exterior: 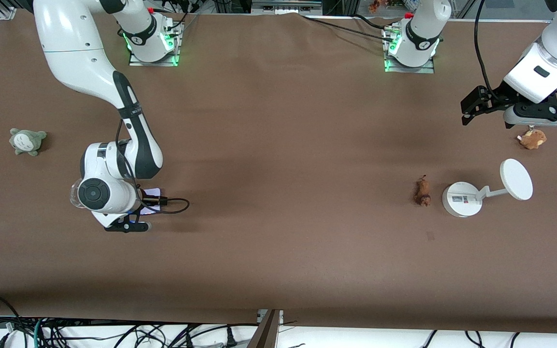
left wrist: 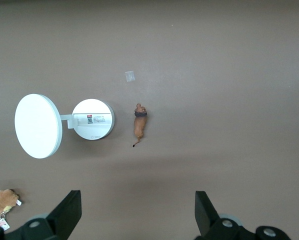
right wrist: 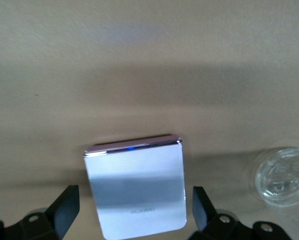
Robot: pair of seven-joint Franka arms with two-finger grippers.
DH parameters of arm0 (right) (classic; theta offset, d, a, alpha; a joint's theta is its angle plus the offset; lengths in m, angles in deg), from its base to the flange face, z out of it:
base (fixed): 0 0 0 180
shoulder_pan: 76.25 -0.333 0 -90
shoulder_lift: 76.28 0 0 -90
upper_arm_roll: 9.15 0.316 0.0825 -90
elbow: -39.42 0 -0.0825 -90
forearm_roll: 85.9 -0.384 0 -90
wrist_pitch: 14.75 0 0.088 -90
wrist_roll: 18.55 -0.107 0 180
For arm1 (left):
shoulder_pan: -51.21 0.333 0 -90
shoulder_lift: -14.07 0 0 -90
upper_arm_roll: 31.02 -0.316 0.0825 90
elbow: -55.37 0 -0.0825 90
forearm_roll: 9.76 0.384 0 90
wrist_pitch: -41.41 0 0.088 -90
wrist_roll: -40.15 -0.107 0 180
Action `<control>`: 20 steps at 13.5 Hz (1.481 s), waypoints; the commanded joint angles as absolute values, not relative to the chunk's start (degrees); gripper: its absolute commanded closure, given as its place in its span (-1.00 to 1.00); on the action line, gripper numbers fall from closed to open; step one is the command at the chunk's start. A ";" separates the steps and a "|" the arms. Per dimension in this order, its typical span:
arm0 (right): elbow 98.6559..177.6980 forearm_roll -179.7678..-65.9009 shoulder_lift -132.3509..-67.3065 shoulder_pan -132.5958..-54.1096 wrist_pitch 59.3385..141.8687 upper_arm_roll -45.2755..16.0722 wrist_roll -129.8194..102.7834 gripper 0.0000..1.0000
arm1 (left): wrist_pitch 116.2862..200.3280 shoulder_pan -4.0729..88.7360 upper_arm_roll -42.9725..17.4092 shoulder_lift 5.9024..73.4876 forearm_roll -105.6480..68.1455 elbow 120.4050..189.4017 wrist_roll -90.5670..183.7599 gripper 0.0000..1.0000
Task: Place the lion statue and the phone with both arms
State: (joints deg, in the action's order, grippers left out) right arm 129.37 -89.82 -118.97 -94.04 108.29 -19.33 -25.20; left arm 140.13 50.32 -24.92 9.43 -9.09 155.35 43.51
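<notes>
The phone (right wrist: 137, 187), flat with a pale lavender-white face, lies on the brown table toward the right arm's end. A corner of it shows under the right hand in the front view (exterior: 153, 195). My right gripper (right wrist: 134, 210) is low over it and open, with one finger on each side of the phone, not touching it. The lion statue (exterior: 422, 192), small and orange-brown, lies on the table next to the white stand; it also shows in the left wrist view (left wrist: 139, 126). My left gripper (exterior: 474, 107) is open and empty, up in the air near the left arm's end.
A white round-based stand (exterior: 461, 199) with a disc (exterior: 516, 179) stands beside the lion. A brown plush with a tag (exterior: 532, 138) lies below the left hand. A grey-green plush (exterior: 27, 140) lies at the right arm's end. A clear drinking glass is beside the phone.
</notes>
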 commanded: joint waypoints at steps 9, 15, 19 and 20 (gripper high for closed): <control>120.92 -85.64 -105.99 -93.57 92.34 -20.57 -22.69 -1.00 | 139.14 50.41 -24.78 9.33 -9.58 154.77 43.31 -1.00; 117.10 -86.52 -97.66 -88.22 79.92 -20.94 -13.80 -1.00 | 139.14 50.41 -24.78 9.33 -9.58 154.77 43.31 -1.00; 125.79 -86.26 -84.92 -80.56 77.80 -11.53 -14.24 -1.00 | 139.05 50.33 -24.69 9.33 -9.58 154.77 43.40 -1.00; 128.16 -86.25 -82.63 -80.56 77.88 -11.53 -14.07 -1.00 | 139.05 50.33 -24.69 9.33 -9.58 154.77 43.40 -1.00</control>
